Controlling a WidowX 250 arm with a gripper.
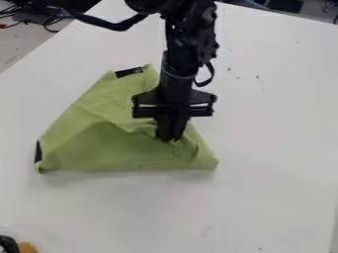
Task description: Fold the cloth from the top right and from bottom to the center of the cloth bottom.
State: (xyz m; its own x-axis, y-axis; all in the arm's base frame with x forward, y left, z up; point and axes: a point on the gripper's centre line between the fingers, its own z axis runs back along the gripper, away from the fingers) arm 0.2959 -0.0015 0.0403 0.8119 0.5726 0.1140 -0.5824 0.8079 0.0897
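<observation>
The green cloth (pixel 125 153) lies on the white table (pixel 277 148), left of the middle of the frame, in a rough triangle with a narrow top and a long lower edge running nearly level from left to right. One black patch (pixel 129 72) sits at its top, another (pixel 37 151) at its lower left corner. A slanting crease crosses its left part, and more folds bunch right of centre. The robot arm (pixel 188 44) comes in from the top edge and hangs down over the cloth's right part. Its gripper (pixel 170 138) points down near the middle of the frame, its tips against the cloth among those folds. The claw is closed or very nearly so, its two fingers side by side; whether cloth is pinched between them I cannot tell. Black cables (pixel 49 23) lie at the upper left.
</observation>
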